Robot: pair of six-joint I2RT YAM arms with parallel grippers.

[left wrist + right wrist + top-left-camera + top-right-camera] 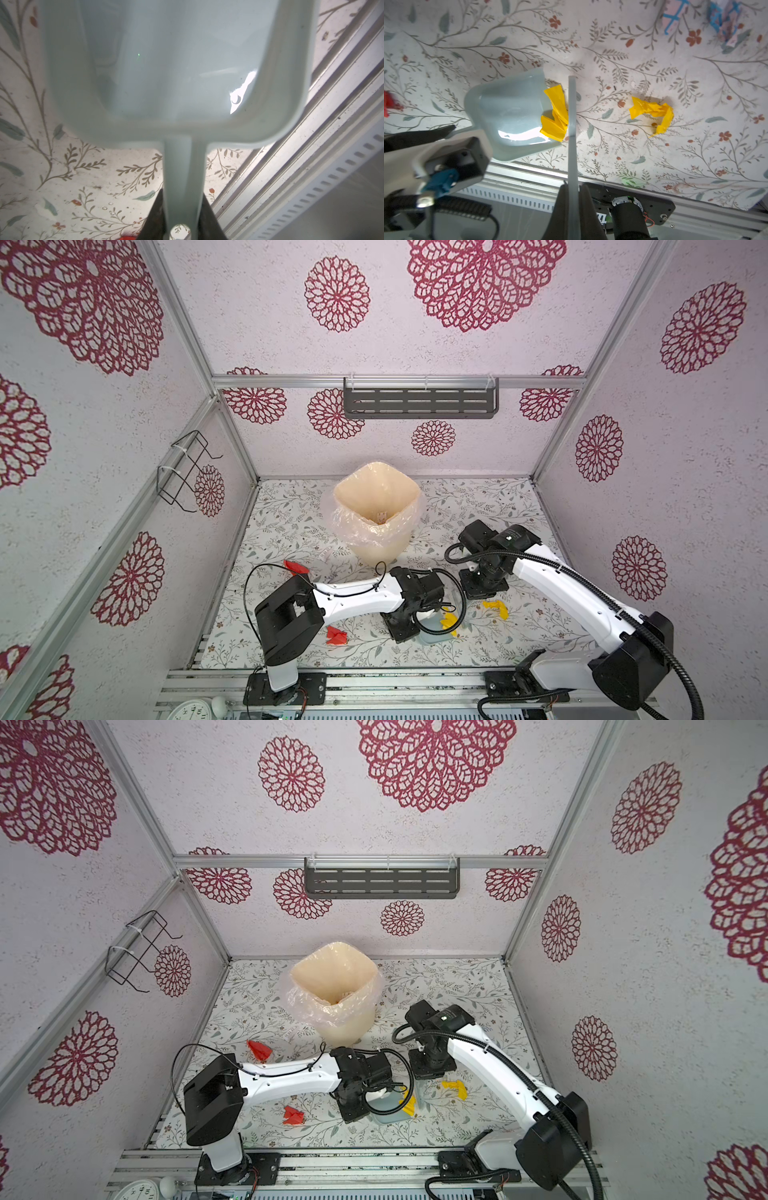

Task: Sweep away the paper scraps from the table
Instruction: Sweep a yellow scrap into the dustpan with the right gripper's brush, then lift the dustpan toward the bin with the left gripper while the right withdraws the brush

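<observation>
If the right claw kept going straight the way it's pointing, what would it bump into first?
Probably the table. The right gripper is shut on the pale brush, which points down at it beside a yellow scrap at the dustpan mouth. How close its tip is, I cannot tell.

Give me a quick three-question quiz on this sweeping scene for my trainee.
1. True or false: the left gripper holds the dustpan by its handle.
2. What colour is the scrap between the dustpan's mouth and the brush? A red, B yellow, C white.
3. How many red scraps lie on the table in both top views?
Key: 1 true; 2 B; 3 two.
</observation>
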